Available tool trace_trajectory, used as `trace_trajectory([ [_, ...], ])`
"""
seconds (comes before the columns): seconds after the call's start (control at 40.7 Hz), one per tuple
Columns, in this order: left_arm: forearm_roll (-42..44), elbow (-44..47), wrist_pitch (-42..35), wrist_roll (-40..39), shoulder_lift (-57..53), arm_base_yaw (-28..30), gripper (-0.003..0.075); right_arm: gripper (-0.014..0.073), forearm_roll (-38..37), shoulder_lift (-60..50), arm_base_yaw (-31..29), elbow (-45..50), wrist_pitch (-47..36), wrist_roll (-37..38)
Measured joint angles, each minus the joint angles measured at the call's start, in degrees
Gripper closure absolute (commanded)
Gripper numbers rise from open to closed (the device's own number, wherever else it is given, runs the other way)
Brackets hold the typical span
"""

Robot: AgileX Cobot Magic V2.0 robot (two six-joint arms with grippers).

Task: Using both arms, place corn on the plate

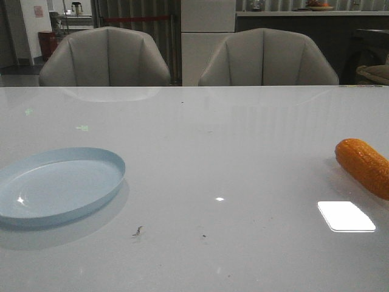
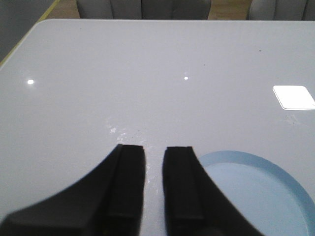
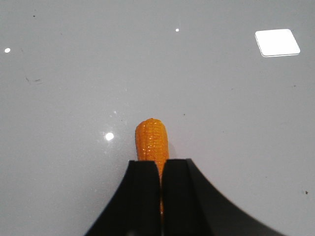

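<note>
The orange corn (image 1: 364, 167) lies on the white table at the far right, partly cut off by the frame edge. The pale blue plate (image 1: 55, 188) sits empty at the front left. Neither gripper shows in the front view. In the right wrist view my right gripper (image 3: 161, 161) is slightly open with nothing in it and hovers over the corn (image 3: 151, 137), whose tapered tip sticks out beyond the fingertips. In the left wrist view my left gripper (image 2: 154, 147) has its jaws a small gap apart, holds nothing, and sits beside the plate (image 2: 256, 191).
Two grey chairs (image 1: 106, 58) stand behind the table's far edge. A bright light reflection (image 1: 345, 216) lies on the table near the corn. Small dark specks (image 1: 138, 230) lie at the front middle.
</note>
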Motion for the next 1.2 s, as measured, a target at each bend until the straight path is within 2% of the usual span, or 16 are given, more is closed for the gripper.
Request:
trace_trajectory([
  [0.049,-0.1,0.0,0.0,0.0,0.92,0.0,0.0198,0.0181,-0.04,0.54,0.0,0.0,0.0,0.0],
  [0.098,-0.13,0.0,0.0,0.0,2.09,0.0,0.0174,0.0148,-0.04,0.99,0.0,0.0,0.0,0.0],
  [0.27,-0.89,0.0,0.25,0.0,5.27,0.0,0.0209,0.0148,-0.04,2.67,0.0,0.0,-0.36,0.0],
  [0.418,-1.13,-2.34,5.58,0.0,8.26,0.0,0.024,0.0148,-0.04,3.96,0.0,0.0,-0.63,0.0],
  [0.516,-1.13,-6.08,10.29,0.0,11.15,0.0,0.024,0.0148,-0.04,5.14,0.0,-0.14,0.24,0.0],
  [0.836,-0.83,-22.47,23.4,0.0,26.48,0.0,0.0241,0.0148,-0.04,10.67,0.0,-5.6,10.94,0.0],
  [1.205,-1.17,-33.24,28.39,0.0,46.17,0.0,0.0241,0.0148,-0.04,11.08,0.0,-6.28,11.85,0.0],
])
